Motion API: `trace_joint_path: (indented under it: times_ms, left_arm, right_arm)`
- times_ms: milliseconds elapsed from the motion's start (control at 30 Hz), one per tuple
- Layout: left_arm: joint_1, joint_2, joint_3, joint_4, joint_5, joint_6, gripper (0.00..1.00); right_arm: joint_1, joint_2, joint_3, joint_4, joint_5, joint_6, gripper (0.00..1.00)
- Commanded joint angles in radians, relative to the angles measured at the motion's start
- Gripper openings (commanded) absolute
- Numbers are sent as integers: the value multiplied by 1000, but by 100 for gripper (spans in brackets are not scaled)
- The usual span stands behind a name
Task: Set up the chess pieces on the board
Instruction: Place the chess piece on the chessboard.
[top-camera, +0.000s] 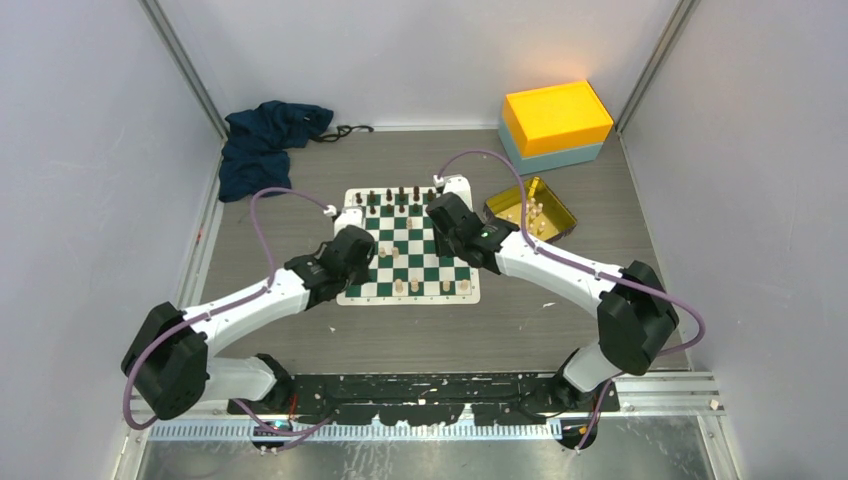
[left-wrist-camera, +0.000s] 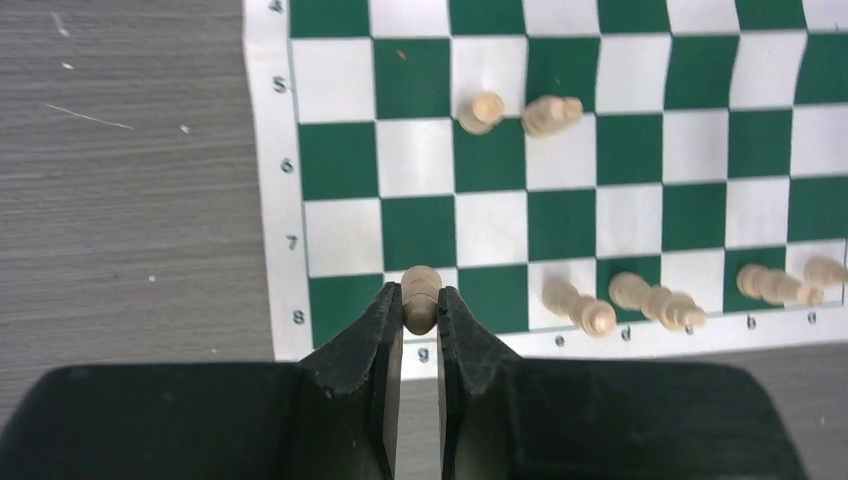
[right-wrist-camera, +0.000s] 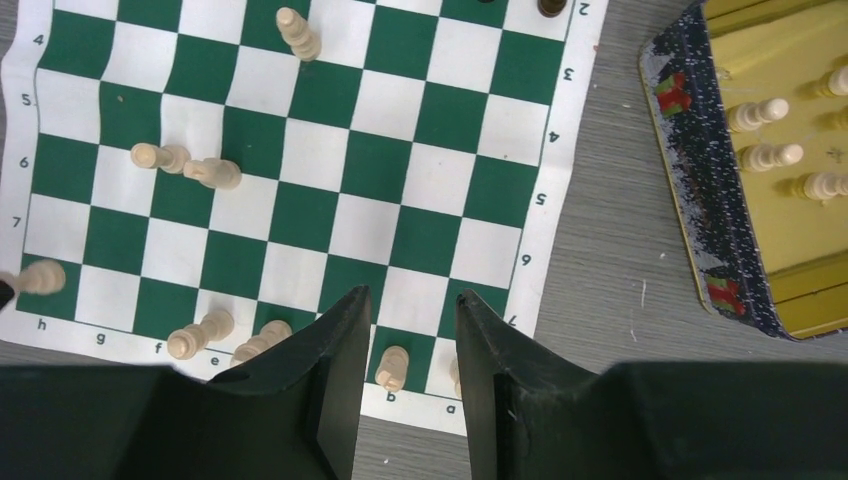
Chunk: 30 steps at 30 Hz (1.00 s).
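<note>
The green and white board (top-camera: 428, 262) lies mid-table. My left gripper (left-wrist-camera: 421, 300) is shut on a cream chess piece (left-wrist-camera: 421, 295), held upright over the near edge of the board by the letter g. In the top view the left gripper (top-camera: 366, 256) is at the board's left side. Several cream pieces (left-wrist-camera: 592, 312) stand along row 8 and two (left-wrist-camera: 551, 114) stand at the edge of row 6. My right gripper (right-wrist-camera: 410, 298) is open and empty above the middle of the board's right half, with a cream piece (right-wrist-camera: 392, 368) on b8 showing between its fingers.
A gold tray (top-camera: 556, 206) right of the board holds more cream pieces (right-wrist-camera: 765, 113). Black pieces (top-camera: 390, 197) line the board's far edge. A yellow box (top-camera: 556, 115) on a light blue one sits far right. A dark blue cloth (top-camera: 265, 140) lies far left.
</note>
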Motion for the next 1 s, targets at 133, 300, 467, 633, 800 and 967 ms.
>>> trace_joint_path:
  times_ms: [133, 300, 467, 633, 800, 967]
  left_arm:
    - [-116, -8, 5, -14, -27, -42, 0]
    - [-164, 22, 14, -13, -41, -51, 0]
    - [-180, 49, 20, -8, -45, -51, 0]
    - [-188, 78, 32, 2, -58, -43, 0]
    - [-192, 96, 36, 13, -63, -38, 0]
    - [-192, 119, 44, 28, -67, -33, 0]
  right_arm:
    - [-61, -74, -39, 34, 23, 12, 44]
    - [-104, -94, -60, 44, 8, 7, 50]
    - [-123, -103, -68, 49, -2, 6, 55]
    - [-134, -106, -73, 52, -8, 5, 58]
    - [-140, -109, -79, 55, -10, 3, 65]
    - [-148, -113, -84, 57, -12, -1, 70]
